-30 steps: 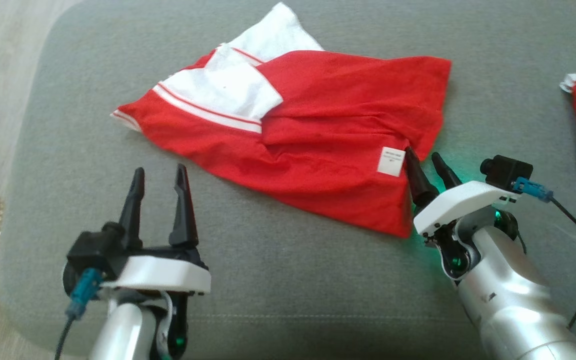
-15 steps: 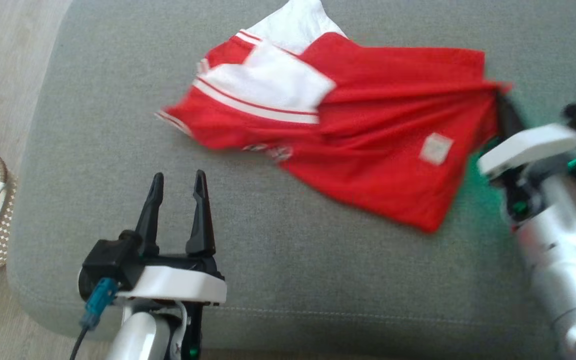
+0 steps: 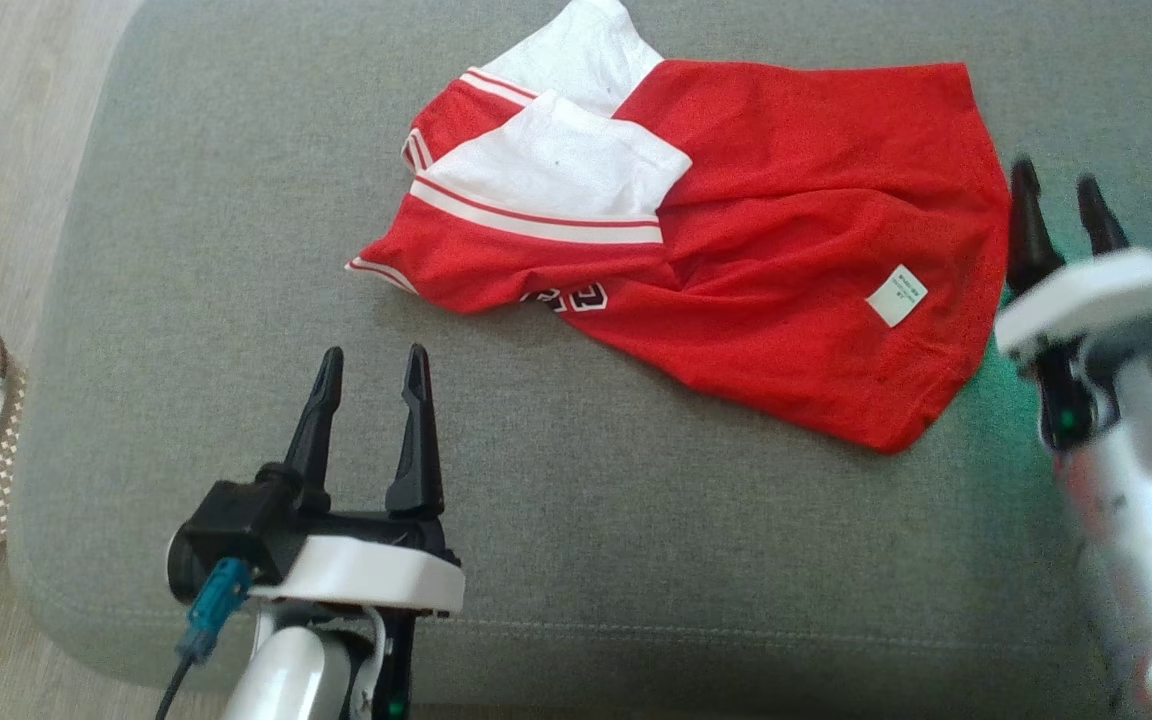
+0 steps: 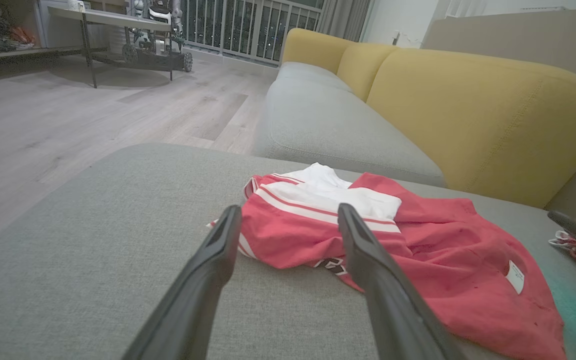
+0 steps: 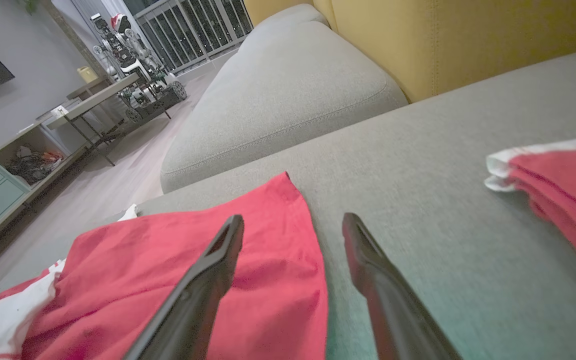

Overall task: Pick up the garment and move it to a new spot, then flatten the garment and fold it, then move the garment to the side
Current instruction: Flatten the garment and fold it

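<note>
Red-and-white shirt [image 3: 786,230] lies rumpled on the grey bench [image 3: 186,250], toward its far edge, label up; left gripper [image 3: 373,355] near the front edge, jaws spread wide, holding nothing, short of the shirt; right gripper [image 3: 1056,175] at the shirt's right hem, jaws parted, empty; another folded red garment [image 5: 558,185] at the right edge.
</note>
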